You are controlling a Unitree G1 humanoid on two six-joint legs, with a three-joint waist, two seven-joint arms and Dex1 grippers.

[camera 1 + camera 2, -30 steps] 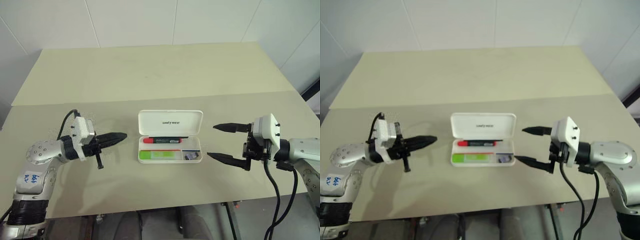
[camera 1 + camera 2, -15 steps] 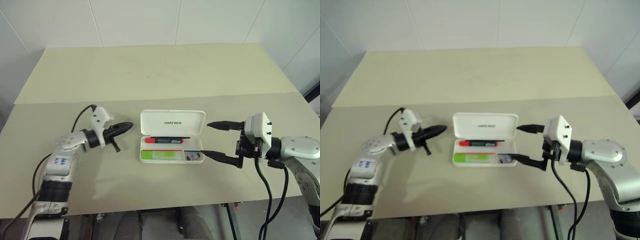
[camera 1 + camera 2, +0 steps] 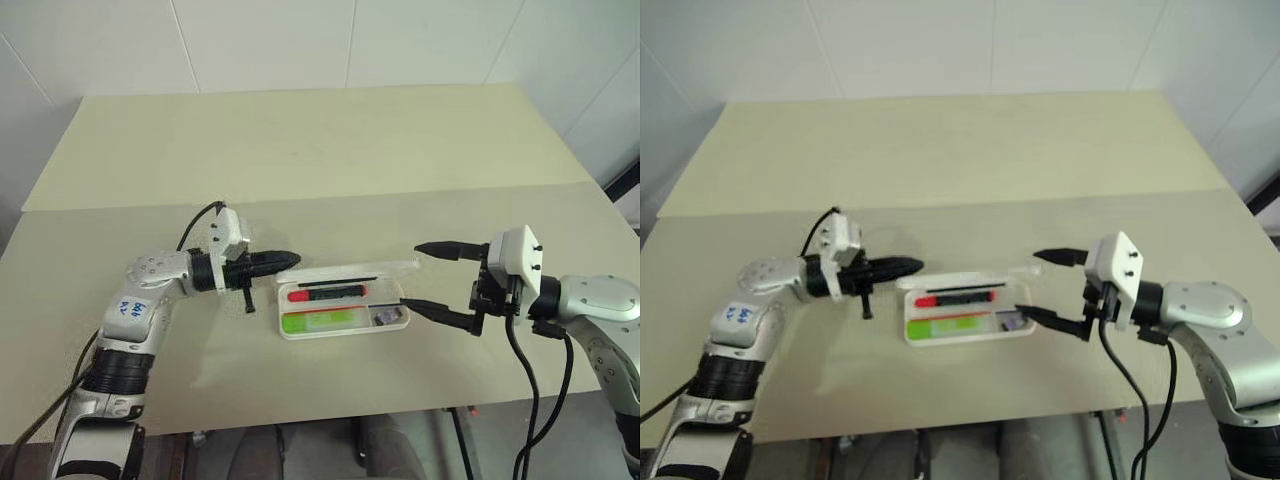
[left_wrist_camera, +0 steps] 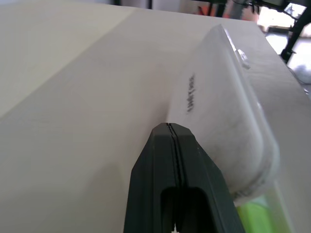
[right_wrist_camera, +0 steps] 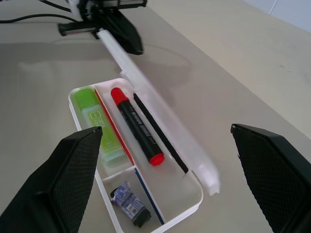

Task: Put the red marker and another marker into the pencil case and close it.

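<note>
White pencil case (image 3: 342, 305) mid-counter (image 3: 300, 160), lid half-lowered, red marker (image 3: 326, 294) and green box (image 3: 318, 320) inside; closed left gripper (image 3: 290, 261) touches lid's left end, right gripper (image 3: 428, 279) wide open beside case.

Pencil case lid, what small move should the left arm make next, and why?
Probably keep pushing the lid forward and down until it shuts. The red marker and the green box already lie inside the pencil case. The left gripper, fingers shut, rests against the back of the half-lowered lid, while the right gripper waits open beside the case.
</note>
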